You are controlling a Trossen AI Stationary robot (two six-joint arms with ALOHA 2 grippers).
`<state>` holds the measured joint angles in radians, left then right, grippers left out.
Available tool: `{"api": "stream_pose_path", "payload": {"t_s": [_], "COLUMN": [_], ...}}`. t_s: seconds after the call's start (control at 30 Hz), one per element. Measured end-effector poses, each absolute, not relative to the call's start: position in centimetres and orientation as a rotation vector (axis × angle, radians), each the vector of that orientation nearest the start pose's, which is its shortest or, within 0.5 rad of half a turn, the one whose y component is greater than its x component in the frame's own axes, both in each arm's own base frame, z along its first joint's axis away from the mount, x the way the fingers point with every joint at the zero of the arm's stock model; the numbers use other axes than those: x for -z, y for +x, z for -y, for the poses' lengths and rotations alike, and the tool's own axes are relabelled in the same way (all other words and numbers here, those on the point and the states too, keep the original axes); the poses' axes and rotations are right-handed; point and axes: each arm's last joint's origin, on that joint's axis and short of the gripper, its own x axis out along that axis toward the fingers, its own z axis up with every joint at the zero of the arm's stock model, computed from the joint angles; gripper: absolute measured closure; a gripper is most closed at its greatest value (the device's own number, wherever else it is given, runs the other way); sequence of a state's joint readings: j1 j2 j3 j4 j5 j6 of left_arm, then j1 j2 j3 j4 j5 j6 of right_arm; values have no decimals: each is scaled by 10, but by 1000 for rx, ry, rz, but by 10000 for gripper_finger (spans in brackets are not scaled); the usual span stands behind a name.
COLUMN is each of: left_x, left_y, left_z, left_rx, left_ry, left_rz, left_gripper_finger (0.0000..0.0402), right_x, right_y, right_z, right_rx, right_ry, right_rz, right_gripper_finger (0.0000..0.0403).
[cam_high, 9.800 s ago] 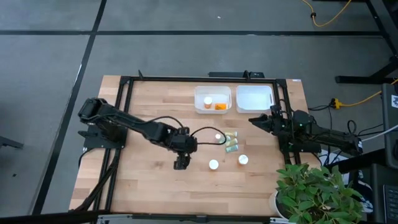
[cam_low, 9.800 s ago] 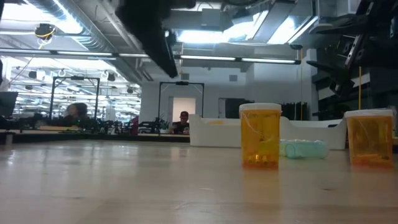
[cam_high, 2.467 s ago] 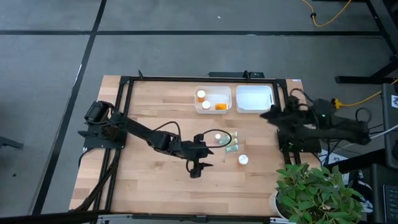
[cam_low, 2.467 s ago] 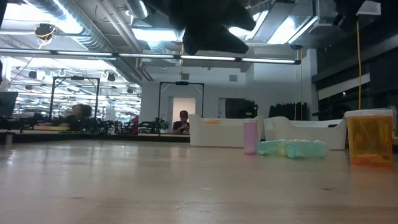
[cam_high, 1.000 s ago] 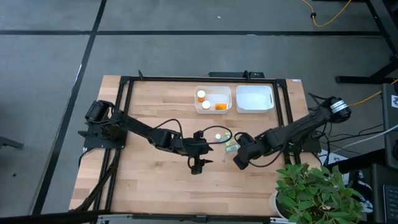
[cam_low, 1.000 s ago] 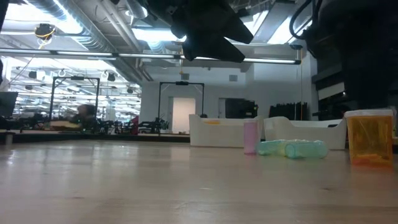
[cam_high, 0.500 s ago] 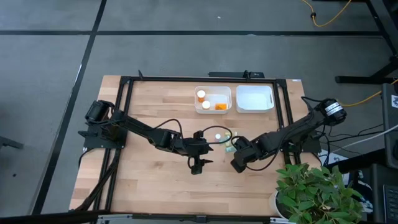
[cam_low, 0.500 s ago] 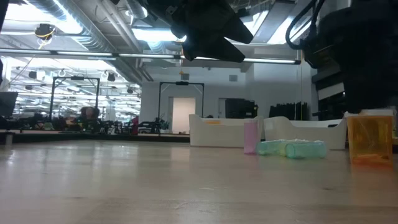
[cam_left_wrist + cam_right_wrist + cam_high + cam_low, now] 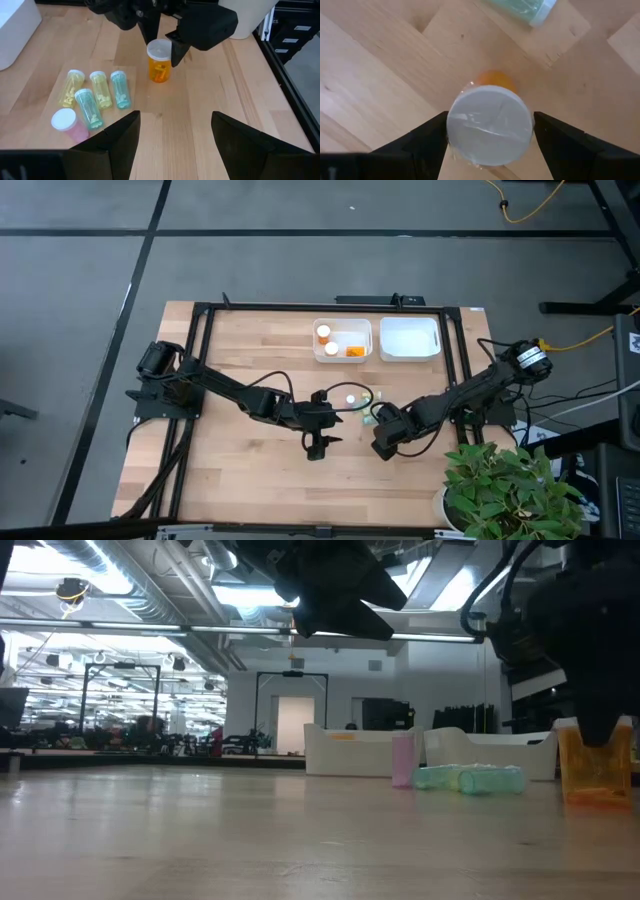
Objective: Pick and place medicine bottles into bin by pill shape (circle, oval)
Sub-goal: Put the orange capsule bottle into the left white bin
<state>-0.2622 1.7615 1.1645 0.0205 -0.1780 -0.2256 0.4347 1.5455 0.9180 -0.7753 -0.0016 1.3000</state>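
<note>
We see the upright orange white-capped plastic bottle (image 9: 489,131) on the light wooden table (image 9: 240,470), long axis vertical, right gripper (image 9: 489,135) wide around it, left gripper (image 9: 172,131) wide too.

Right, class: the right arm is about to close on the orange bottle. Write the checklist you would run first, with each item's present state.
1. Right gripper open, one dark finger on each side of the orange bottle: ok.
2. Bottle centred between the fingers: ok in the right wrist view.
3. Bottle upright on the table, white cap on top: ok.
4. Fingers low enough to grip the body, not just the cap: cannot tell.
5. Lying pale green bottles apart from the orange one: ok.
6. Left gripper out of the way, hanging open above bare wood: ok.
</note>
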Motion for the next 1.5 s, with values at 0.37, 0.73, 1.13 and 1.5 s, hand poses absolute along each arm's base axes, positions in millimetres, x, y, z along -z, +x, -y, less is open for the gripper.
{"api": "stream_pose_path", "payload": {"t_s": [0.37, 0.73, 1.13, 1.5], "left_x": [-226, -251, -322, -330], "left_y": [374, 364, 306, 285], "left_z": [96, 97, 78, 52], "left_rx": [45, 138, 152, 48], "left_ry": [-136, -174, -167, -148], "left_rz": [-563, -514, -467, -547], "left_gripper_finger": [165, 165, 165, 165], "right_x": [-178, -253, -332, -277], "right_y": [238, 267, 301, 334], "right_z": [-111, -95, 27, 147], "right_rx": [547, 431, 517, 493], "right_ry": [773, 579, 426, 581], "right_rz": [-1363, -1320, -1018, -990], "right_gripper_finger": [198, 195, 195, 195]}}
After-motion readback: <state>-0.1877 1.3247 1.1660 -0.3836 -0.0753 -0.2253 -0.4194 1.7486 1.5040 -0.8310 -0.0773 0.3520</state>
